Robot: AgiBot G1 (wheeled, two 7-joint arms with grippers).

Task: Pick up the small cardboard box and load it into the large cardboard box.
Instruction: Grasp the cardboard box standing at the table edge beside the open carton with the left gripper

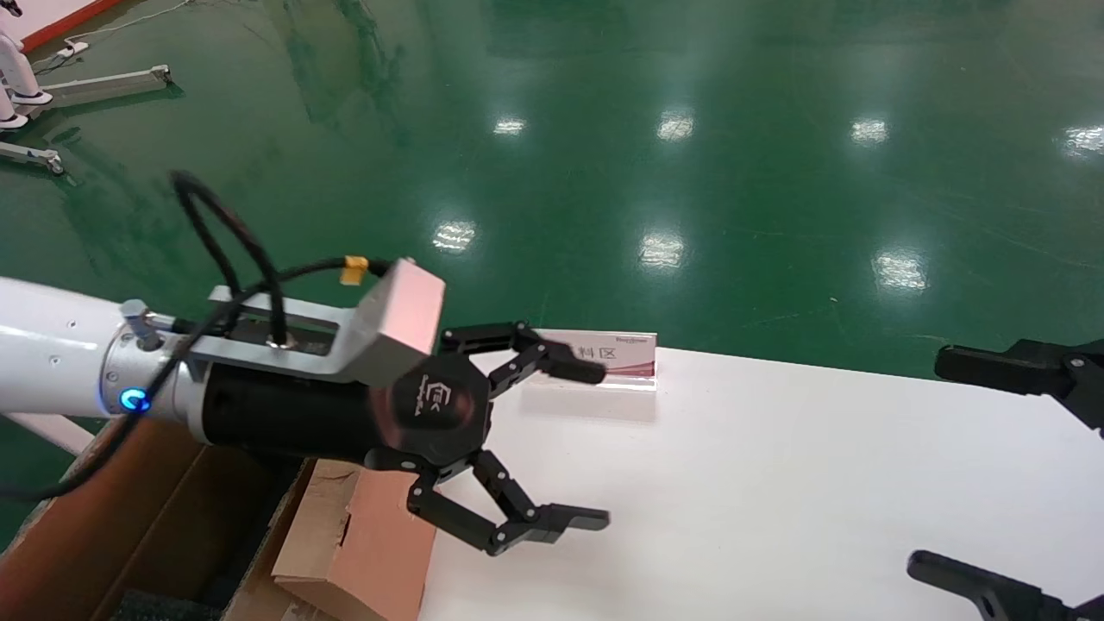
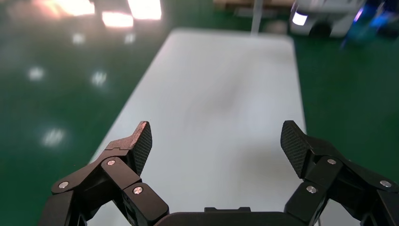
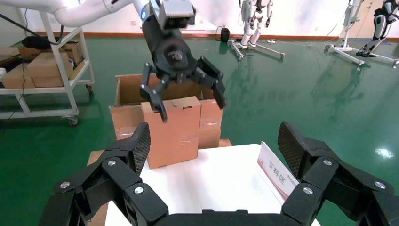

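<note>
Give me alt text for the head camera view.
The left gripper, open and empty, hangs over the near-left end of a white table, beside the large cardboard box on a green floor. A small sign stands at the table's far edge; the right gripper pokes in at the right.

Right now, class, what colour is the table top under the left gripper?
White table top, clearest in the head view.
</note>
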